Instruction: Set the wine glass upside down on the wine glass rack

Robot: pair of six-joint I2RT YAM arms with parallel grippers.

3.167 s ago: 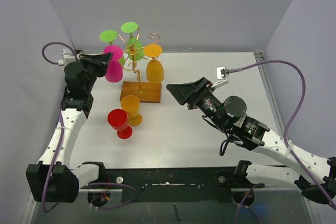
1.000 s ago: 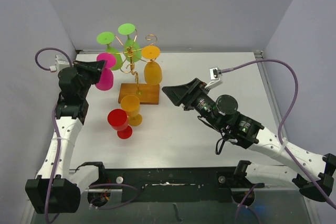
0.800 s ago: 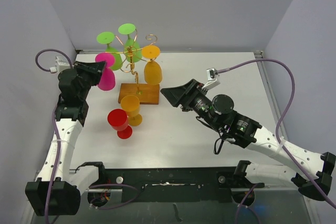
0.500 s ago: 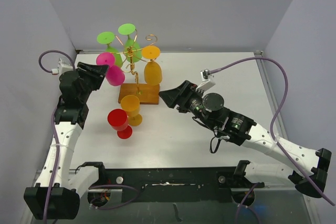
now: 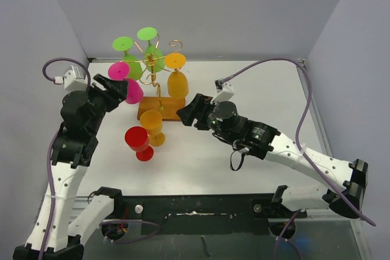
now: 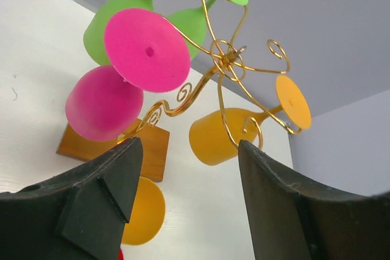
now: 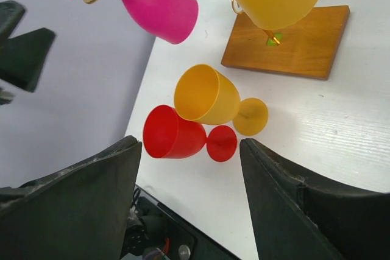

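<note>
The pink wine glass (image 5: 131, 91) hangs bowl-down and tilted on the wine glass rack (image 5: 170, 107), its foot caught in a gold scroll arm on the left side, beside two green glasses (image 6: 113, 19) and an orange one (image 6: 214, 137). The left gripper (image 6: 186, 150) sits just short of it with its jaws spread wide, holding nothing. The right gripper (image 7: 190, 150), also spread and empty, hovers to the right of a yellow glass (image 7: 207, 97) and a red glass (image 7: 173, 133) standing close together on the tabletop (image 5: 256, 89) in front of the rack's wooden base.

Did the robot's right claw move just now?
Yes. The right gripper has moved left across the table, and is now much closer to the wooden base of the wine glass rack.
</note>
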